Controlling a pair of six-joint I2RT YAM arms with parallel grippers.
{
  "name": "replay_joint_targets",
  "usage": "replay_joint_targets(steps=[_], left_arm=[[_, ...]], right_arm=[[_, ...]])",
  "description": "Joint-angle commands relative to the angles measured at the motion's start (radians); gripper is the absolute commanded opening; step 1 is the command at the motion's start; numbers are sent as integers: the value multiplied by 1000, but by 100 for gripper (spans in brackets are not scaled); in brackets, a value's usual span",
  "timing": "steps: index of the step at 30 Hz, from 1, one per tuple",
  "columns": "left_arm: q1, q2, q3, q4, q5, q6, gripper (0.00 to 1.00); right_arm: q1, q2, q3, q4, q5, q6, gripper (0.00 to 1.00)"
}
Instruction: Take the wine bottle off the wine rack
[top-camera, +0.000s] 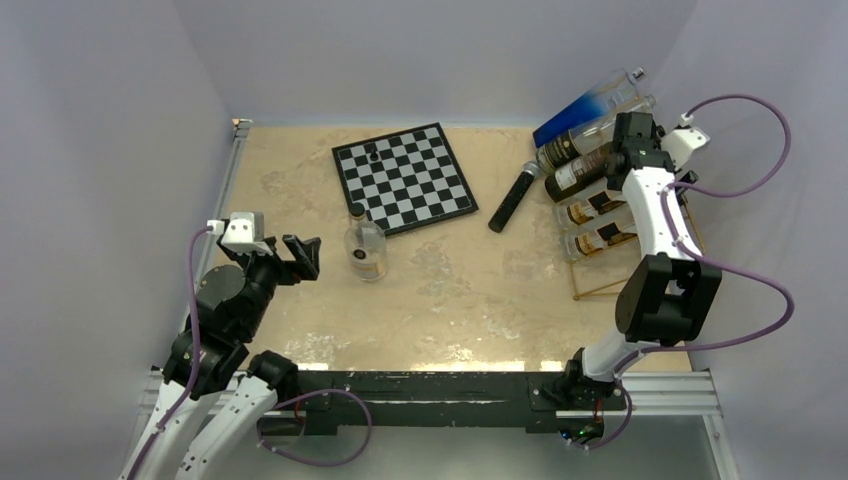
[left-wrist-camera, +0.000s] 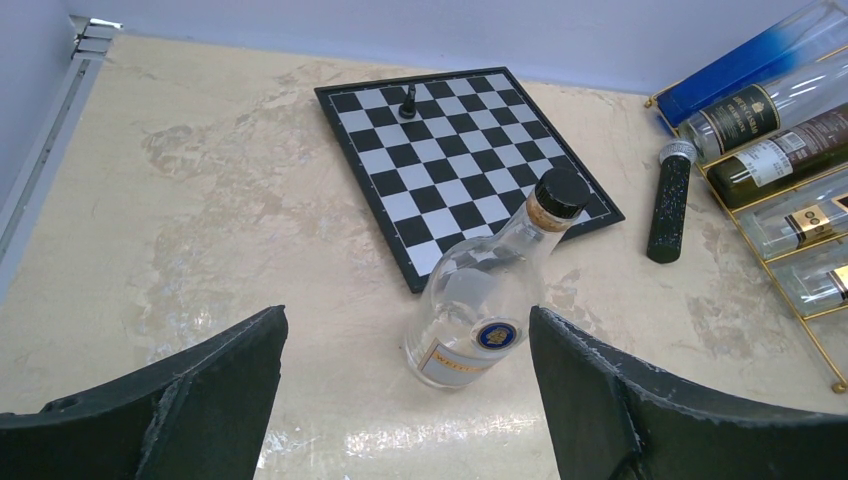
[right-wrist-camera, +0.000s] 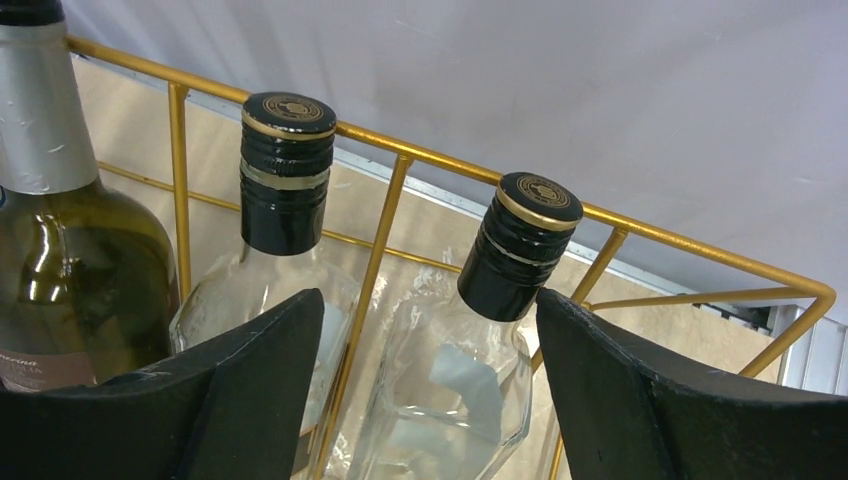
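Right gripper (right-wrist-camera: 428, 300) over wine rack (right-wrist-camera: 179, 180), jaws wide apart. Rack rung runs up through gap between fingers, with capped bottle A (right-wrist-camera: 287, 170) one side and capped bottle B (right-wrist-camera: 520, 250) the other: tight. Wine bottle (right-wrist-camera: 70, 270) just outside finger at wrist-view left. Left gripper (left-wrist-camera: 408, 315) spread; corked bottle (left-wrist-camera: 480, 310) upright dead ahead. Table (top-camera: 300, 170) bare left of chessboard (top-camera: 405, 178). Black cylinder (top-camera: 512, 197) lies between board and rack; gap to rack looks narrow, hard to judge.
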Motion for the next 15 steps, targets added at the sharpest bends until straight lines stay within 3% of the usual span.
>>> replay_joint_targets(steps=[1, 9, 15], left_arm=[[-2, -9, 4, 27, 11, -15, 94], [-3, -1, 3, 27, 8, -15, 94], [-3, 5, 2, 29, 5, -15, 94]], right_arm=[[-5, 17, 57, 22, 16, -8, 80], [-19, 47, 28, 30, 27, 5, 81], [-39, 60, 24, 21, 22, 18, 76]])
